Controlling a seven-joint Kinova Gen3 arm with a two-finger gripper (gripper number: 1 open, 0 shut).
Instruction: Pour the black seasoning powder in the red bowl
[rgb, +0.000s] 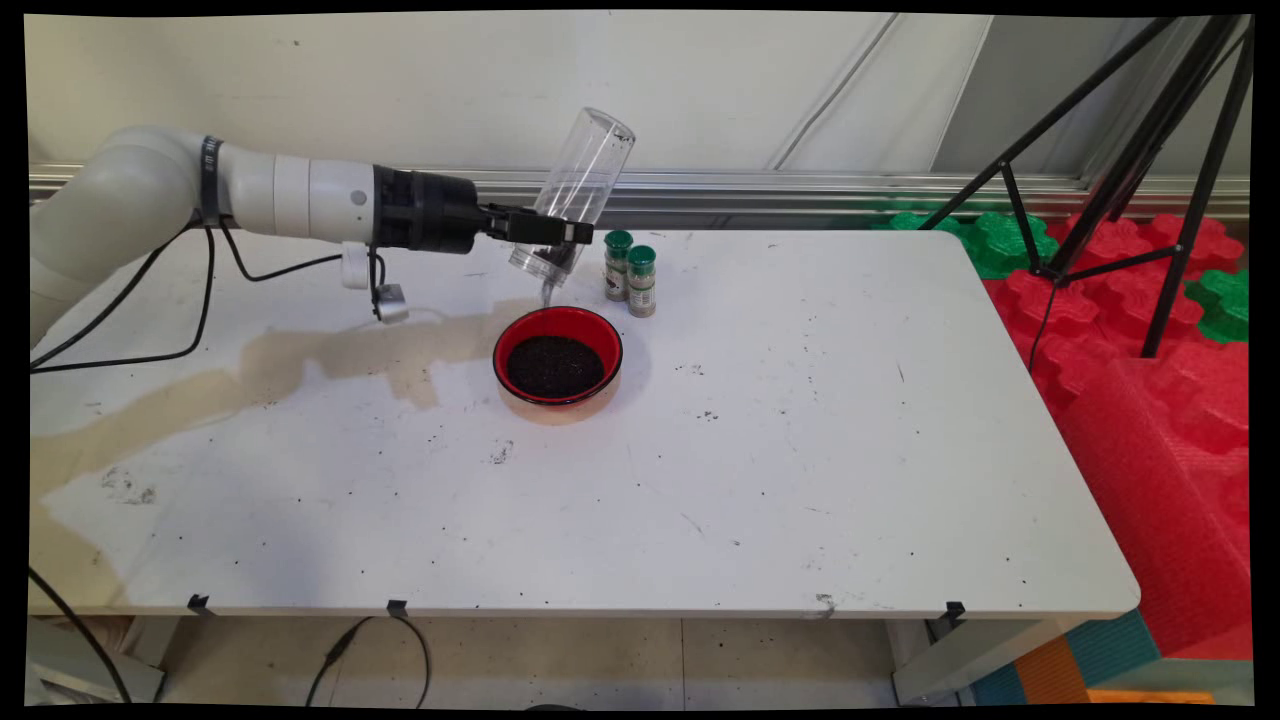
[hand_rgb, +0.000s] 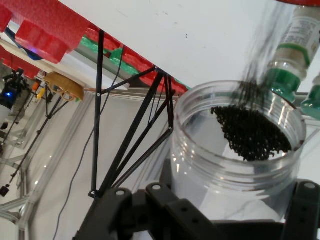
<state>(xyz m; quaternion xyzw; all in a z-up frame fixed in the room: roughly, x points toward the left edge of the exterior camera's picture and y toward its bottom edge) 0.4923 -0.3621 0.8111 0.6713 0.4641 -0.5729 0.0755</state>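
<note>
My gripper (rgb: 548, 228) is shut on a clear plastic jar (rgb: 573, 190), held tilted with its mouth down above the far rim of a red bowl (rgb: 558, 322). Dark grains (hand_rgb: 252, 132) lie at the jar's mouth and stream out of it toward the bowl. The bowl holds a bed of the same dark grains (rgb: 555, 366). In the hand view the jar (hand_rgb: 235, 165) sits between the gripper's (hand_rgb: 220, 210) black fingers. Two small spice jars with green caps (rgb: 631, 270) stand just right of the tilted jar, behind the bowl.
The white table (rgb: 800, 450) has a brownish stain (rgb: 300, 360) across its left side and scattered dark specks. A black tripod (rgb: 1140, 150) and red and green foam mats (rgb: 1150, 330) stand off the table's right side. Black cables (rgb: 200, 300) hang from the arm.
</note>
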